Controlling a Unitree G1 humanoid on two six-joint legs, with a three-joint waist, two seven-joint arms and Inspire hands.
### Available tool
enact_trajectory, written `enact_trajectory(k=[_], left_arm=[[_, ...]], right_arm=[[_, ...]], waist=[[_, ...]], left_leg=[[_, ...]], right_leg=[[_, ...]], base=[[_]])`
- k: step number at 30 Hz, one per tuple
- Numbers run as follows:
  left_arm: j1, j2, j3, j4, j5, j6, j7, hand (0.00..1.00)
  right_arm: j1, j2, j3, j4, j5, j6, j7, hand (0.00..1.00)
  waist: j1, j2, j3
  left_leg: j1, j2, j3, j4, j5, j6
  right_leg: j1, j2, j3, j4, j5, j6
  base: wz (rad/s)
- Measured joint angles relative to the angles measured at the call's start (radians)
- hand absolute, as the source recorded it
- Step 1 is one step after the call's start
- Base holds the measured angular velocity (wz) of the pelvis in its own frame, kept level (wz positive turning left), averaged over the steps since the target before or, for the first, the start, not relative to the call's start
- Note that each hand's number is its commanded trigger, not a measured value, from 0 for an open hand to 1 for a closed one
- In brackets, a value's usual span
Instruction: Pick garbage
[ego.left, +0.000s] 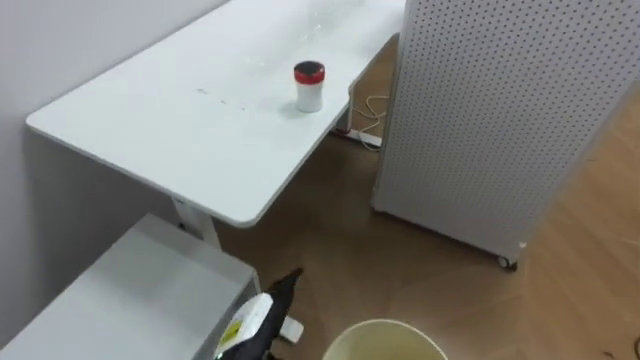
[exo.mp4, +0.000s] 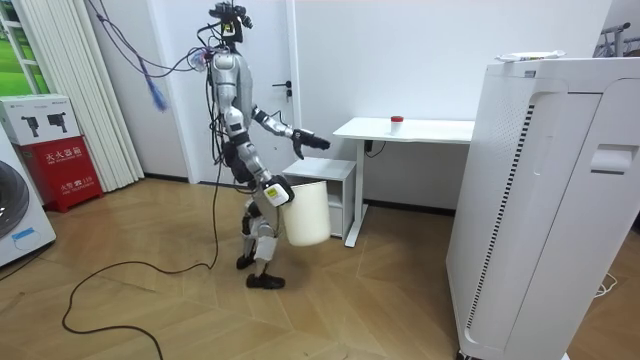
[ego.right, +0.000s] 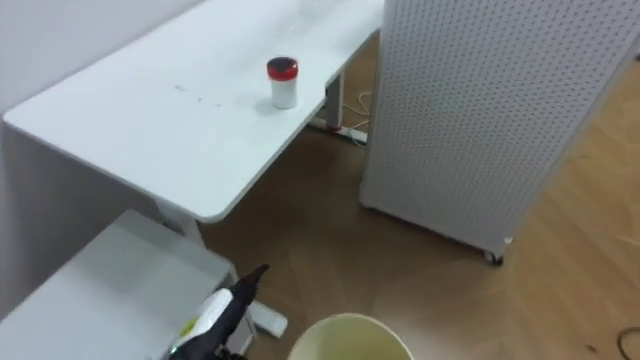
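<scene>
**Item:** garbage, one small white jar (ego.left: 309, 86) with a red lid. It stands upright on the white desk (ego.left: 180, 140), near the edge facing the tall perforated white unit (ego.left: 500, 120). Not yet picked.

**Left hand** (ego.left: 262, 322): held out above the corner of the low white cabinet (ego.left: 130, 290). Its dark fingers are stretched forward and hold nothing. It is well apart from the jar.

**Right hand** (exo.mp4: 275, 193): closed on the rim of the white bin (exo.mp4: 305, 213), holding it.

**Hazards:**
- A long reach from here may only nudge the jar, tipping it so it rolls off the desk edge.
- On a step closer, the bin may knock the cabinet or the desk leg.
</scene>
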Motion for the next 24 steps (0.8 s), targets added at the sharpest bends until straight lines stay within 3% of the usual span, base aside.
enact_trajectory(k=[4,8,14,17,18,19,20,22,23,24], left_arm=[[0.027,0.008,0.082,-0.119,0.001,-0.016,0.024,0.0],[0.029,0.009,0.104,-0.156,-0.012,-0.022,0.062,0.0],[0.052,0.011,0.166,-0.244,-0.037,-0.024,0.116,0.0],[0.122,0.013,0.178,-0.402,-0.041,-0.038,0.125,0.0],[0.129,0.013,0.182,-0.415,-0.042,-0.048,0.125,0.0],[0.14,0.013,0.191,-0.42,-0.041,-0.068,0.131,0.0],[0.151,0.013,0.197,-0.421,-0.04,-0.075,0.139,0.0],[0.159,0.011,0.2,-0.421,-0.039,-0.081,0.16,0.0],[0.159,0.01,0.203,-0.421,-0.038,-0.083,0.166,0.0],[0.165,0.007,0.214,-0.421,-0.038,-0.085,0.18,0.0]], right_arm=[[0.026,-0.002,-0.02,-0.004,-0.003,0.001,0.003,1.0],[0.07,-0.01,-0.03,-0.004,-0.005,0.004,0.004,1.0],[0.072,-0.009,-0.04,-0.003,-0.044,0.004,0.023,1.0],[0.076,-0.01,-0.038,-0.004,-0.076,0.005,0.035,1.0],[0.075,-0.009,-0.038,-0.004,-0.081,0.005,0.036,1.0],[0.075,-0.009,-0.037,-0.003,-0.093,0.005,0.037,1.0],[0.077,-0.01,-0.041,-0.003,-0.1,0.006,0.038,1.0],[0.078,-0.016,-0.05,-0.003,-0.104,0.01,0.037,1.0],[0.079,-0.017,-0.05,-0.002,-0.103,0.01,0.035,1.0],[0.089,-0.013,-0.048,-0.003,-0.105,0.012,0.035,1.0]], waist=[[-0.005,0.002,-0.0086],[-0.002,-0.007,-0.0114],[0.013,-0.018,-0.0119],[0.044,-0.02,-0.0149],[0.053,-0.019,-0.0132],[0.071,-0.022,-0.0081],[0.075,-0.022,-0.0083],[0.088,-0.018,-0.0059],[0.099,-0.014,-0.004],[0.126,-0.012,-0.0166]], left_leg=[[0.01,-0.005,-0.169,0.007,-0.002,-0.018],[0.087,0.008,-0.165,-0.016,0.001,-0.025],[0.118,0.024,-0.173,-0.004,0.003,-0.029],[0.133,0.031,-0.244,0.028,0.008,-0.038],[0.13,0.031,-0.263,0.049,0.01,-0.039],[0.113,0.028,-0.318,0.091,0.012,-0.037],[0.089,0.002,-0.373,0.078,0.001,-0.033],[0.03,-0.03,-0.417,0.009,0.015,-0.043],[0.011,-0.035,-0.422,-0.004,0.021,-0.022],[0.014,-0.038,-0.429,-0.009,0.023,-0.021]], right_leg=[[0.061,0.045,-0.005,-0.073,-0.001,-0.025],[0.133,0.08,-0.001,-0.122,0.0,-0.027],[0.141,0.098,-0.005,-0.124,-0.001,-0.044],[0.157,0.136,0.064,-0.141,0.007,-0.062],[0.165,0.142,0.083,-0.142,0.009,-0.067],[0.178,0.154,0.119,-0.151,0.012,-0.072],[0.187,0.158,0.151,-0.159,0.014,-0.07],[0.183,0.16,0.179,-0.156,0.016,-0.066],[0.18,0.161,0.187,-0.152,0.016,-0.064],[0.168,0.167,0.201,-0.155,0.018,-0.059]], base=[[-0.24],[-0.12],[-0.36],[-0.62],[-0.8],[-0.64],[-0.54],[-0.42],[-0.69],[-0.47]])
